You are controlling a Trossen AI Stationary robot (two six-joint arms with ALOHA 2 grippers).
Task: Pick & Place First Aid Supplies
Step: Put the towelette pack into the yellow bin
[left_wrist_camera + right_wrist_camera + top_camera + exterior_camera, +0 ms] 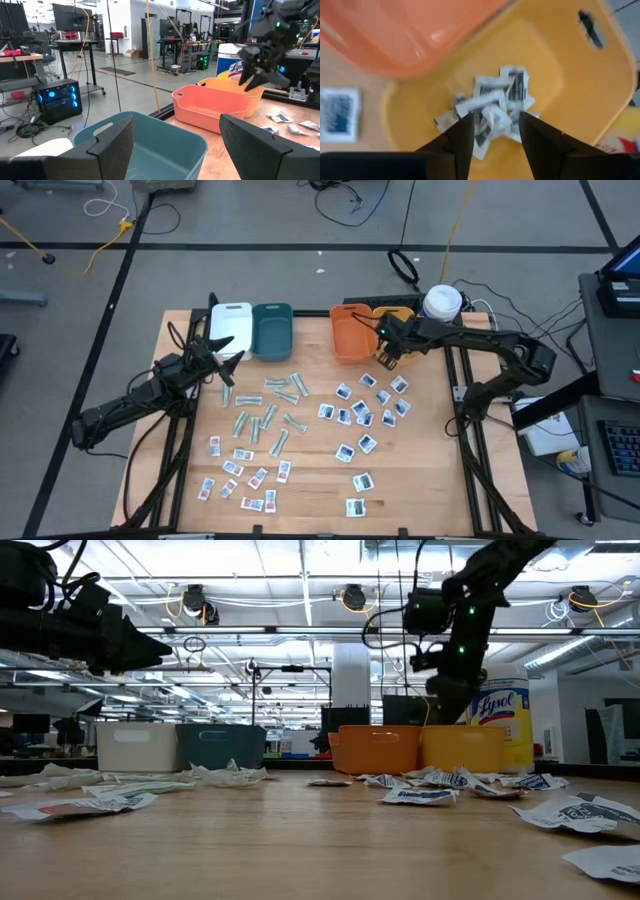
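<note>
From above, the right gripper (388, 356) hangs over the yellow bin (392, 314), just behind the packets (362, 412) strewn on the table (450, 480), while the left gripper (222, 352) waits with fingers apart by the teal bin (272, 330). The right wrist view shows its fingers parted, empty, above a heap of white packets (492, 107) in that bin: a drop seems just made, so the next move is back to the table for 1 more, clear of the orange bin (410, 30).

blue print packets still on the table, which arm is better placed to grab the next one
Right. Its gripper hangs over the yellow bin, jaws apart and empty, right beside the blue-print packets. The left gripper waits by the teal bin.
</note>
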